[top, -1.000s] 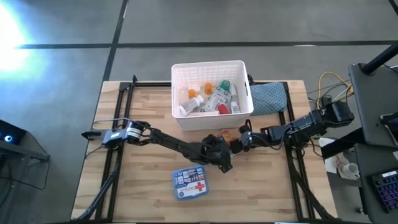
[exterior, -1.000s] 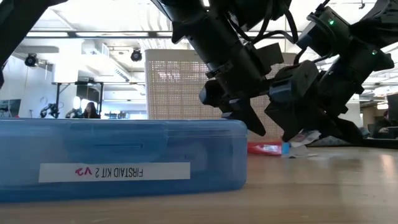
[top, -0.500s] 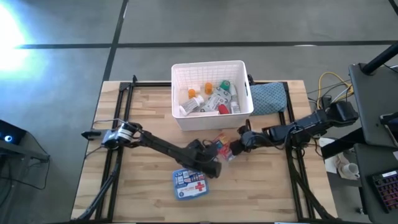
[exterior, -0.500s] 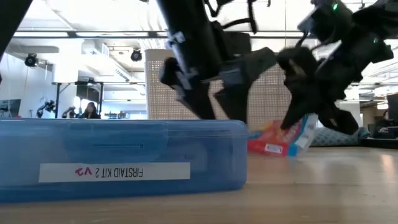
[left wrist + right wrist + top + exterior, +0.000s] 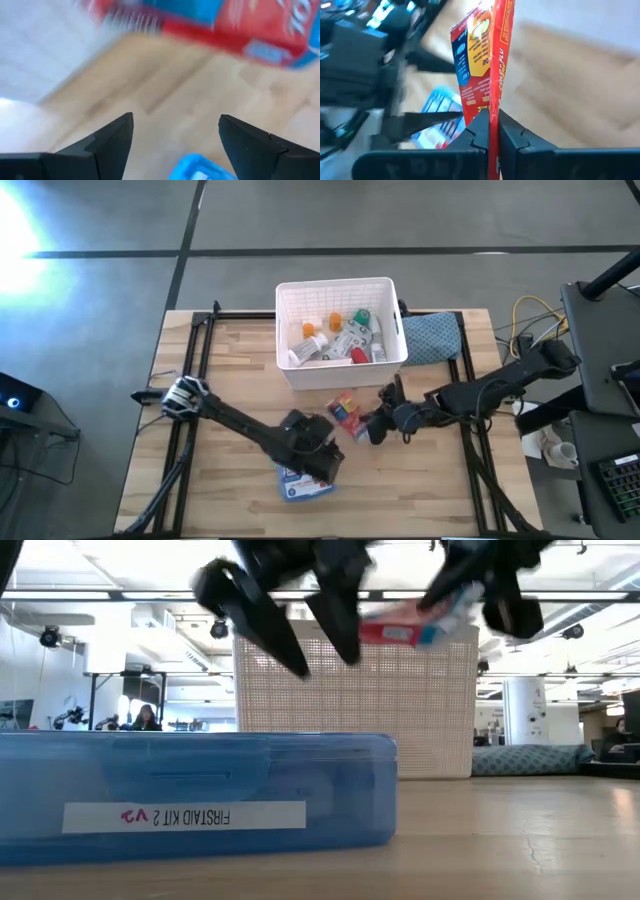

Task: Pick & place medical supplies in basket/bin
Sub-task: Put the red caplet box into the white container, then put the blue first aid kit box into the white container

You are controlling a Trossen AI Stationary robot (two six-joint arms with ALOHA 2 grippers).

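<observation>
Lifted clear of the table since a second ago, the red box (image 5: 343, 415) now hangs in your right gripper (image 5: 365, 426), pinched flat between closed fingers as the right wrist view shows; the left arm has drawn back toward 7 o'clock and its gripper (image 5: 318, 463) now sits over the first-aid kit (image 5: 303, 483), fingers spread wide and holding nothing in the left wrist view.

From the right gripper, the basket (image 5: 340, 292) lies at about 12 o'clock, near but not touching; the box juts from the fingertips toward 10 o'clock, its long axis running roughly along the gripper's reach, so the free end leads; the right arm is the nearer one and already has the load.

The basket's near wall stands between box and opening; in the low view the box (image 5: 405, 622) rides about level with the top of that wall (image 5: 355, 705), so I judge you need a little more height before crossing the rim.

Inside, bottles and packets (image 5: 340, 340) already cover much of the floor; open room looks best toward the far side; the cloth (image 5: 432, 337) lies beside the basket at 3 o'clock of it, out of the path; the left gripper is at 8 o'clock of the box, near, so keep the swing away from it.
</observation>
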